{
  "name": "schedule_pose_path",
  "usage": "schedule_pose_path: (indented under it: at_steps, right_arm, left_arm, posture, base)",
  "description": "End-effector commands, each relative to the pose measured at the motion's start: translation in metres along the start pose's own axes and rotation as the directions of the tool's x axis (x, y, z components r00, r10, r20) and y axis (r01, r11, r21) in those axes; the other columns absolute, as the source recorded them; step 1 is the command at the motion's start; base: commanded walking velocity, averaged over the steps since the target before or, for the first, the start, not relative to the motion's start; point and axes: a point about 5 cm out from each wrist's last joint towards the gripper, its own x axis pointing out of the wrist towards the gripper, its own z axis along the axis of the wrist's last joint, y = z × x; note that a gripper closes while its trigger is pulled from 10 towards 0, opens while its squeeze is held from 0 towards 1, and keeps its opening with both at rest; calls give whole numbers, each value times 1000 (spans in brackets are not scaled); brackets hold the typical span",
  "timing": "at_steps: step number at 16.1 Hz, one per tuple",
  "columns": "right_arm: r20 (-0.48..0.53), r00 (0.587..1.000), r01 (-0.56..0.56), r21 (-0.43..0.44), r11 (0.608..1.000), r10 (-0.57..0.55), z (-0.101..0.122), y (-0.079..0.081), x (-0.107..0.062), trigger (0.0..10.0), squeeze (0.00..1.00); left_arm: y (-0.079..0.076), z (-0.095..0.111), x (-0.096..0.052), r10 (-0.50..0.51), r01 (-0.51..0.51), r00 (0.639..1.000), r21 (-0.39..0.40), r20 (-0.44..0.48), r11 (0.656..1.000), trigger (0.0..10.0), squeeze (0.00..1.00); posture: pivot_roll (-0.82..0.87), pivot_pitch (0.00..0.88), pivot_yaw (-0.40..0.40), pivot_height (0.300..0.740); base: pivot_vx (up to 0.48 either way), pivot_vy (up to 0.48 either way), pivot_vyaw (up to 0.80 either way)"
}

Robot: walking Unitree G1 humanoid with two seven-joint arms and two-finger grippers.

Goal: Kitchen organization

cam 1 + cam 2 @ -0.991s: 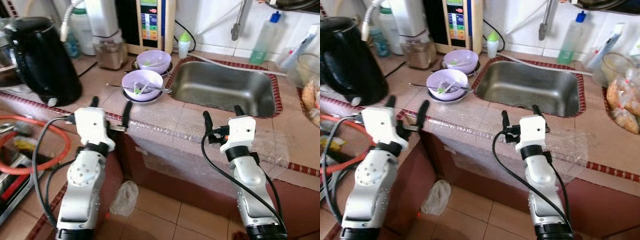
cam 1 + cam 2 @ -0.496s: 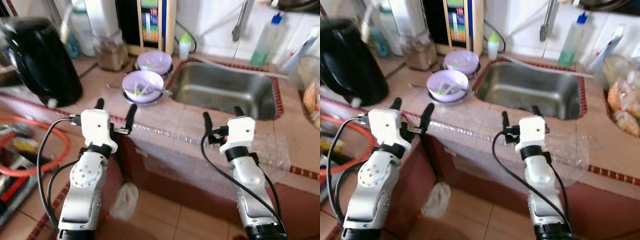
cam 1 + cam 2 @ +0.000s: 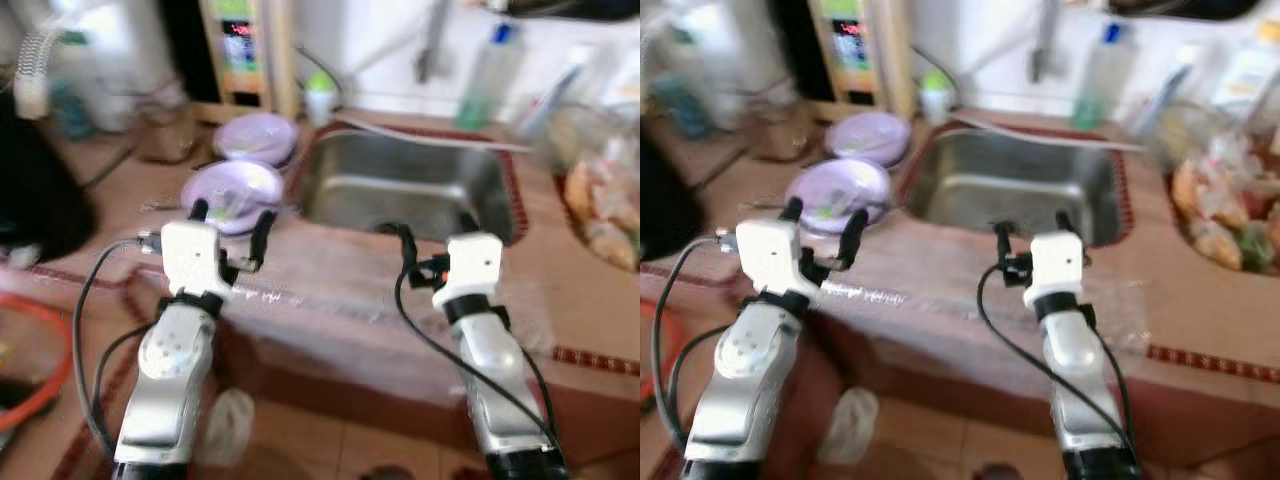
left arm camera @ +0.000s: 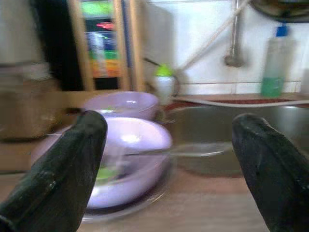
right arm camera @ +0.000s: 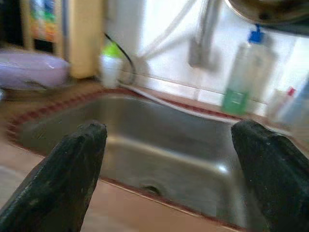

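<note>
The left end effector (image 3: pixel 230 216) is held over the front edge of the desk (image 3: pixel 330 275), its fingers spread apart with nothing between them. The right end effector (image 3: pixel 436 227) is likewise held apart and empty at the desk edge. Just beyond the left end effector a purple bowl (image 4: pixel 126 157) is seen, with a utensil (image 4: pixel 169 151) laid across it; a second purple bowl (image 4: pixel 120 104) stands behind it. Ahead of the right end effector lies the steel sink (image 5: pixel 159 154). Farther back, a green soap bottle (image 5: pixel 239 79) is set against the wall.
</note>
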Motion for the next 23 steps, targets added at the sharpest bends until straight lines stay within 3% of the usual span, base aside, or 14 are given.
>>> schedule_pose_path:
  at_steps: [1,9,12,17,18,19,23]
  right_arm:
    - [36,999,-22,22,1000,21,8,9,4,10000,0]
    - [15,1000,-11,-22,1000,11,6,10,7,10000,0]
    - [18,1000,-23,27,999,22,9,15,9,10000,0]
    - [-5,1000,-20,-20,1000,20,8,16,-1,10000,0]
    - [-27,994,-106,80,991,108,9,21,-6,10000,0]
    - [-21,990,-138,118,983,141,11,23,-8,10000,0]
    - [-44,990,-126,115,985,132,12,17,-22,10000,0]
  left_arm:
    - [12,2,-3,30,-30,1000,31,5,999,10000,0]
    - [11,-3,-3,28,-28,1000,14,-9,999,10000,0]
    - [5,-10,0,-20,19,1000,-15,-12,1000,10000,0]
    - [0,-23,11,-42,41,999,-39,-20,998,10000,0]
    - [0,-26,13,-41,40,999,-44,-23,998,10000,0]
    - [1,-27,14,-41,40,999,-47,-24,998,10000,0]
    - [0,-39,27,-66,64,997,-53,-34,997,10000,0]
  posture:
    - [-8,0,47,740]
    - [-8,0,49,740]
    - [-23,0,43,740]
    - [-65,25,38,740]
    - [-84,33,37,740]
    - [-84,33,37,740]
    - [-143,61,44,740]
  base:
    - [0,0,0]
    - [0,0,0]
    - [0,0,0]
    - [0,0,0]
    - [0,0,0]
    - [0,0,0]
    - [0,0,0]
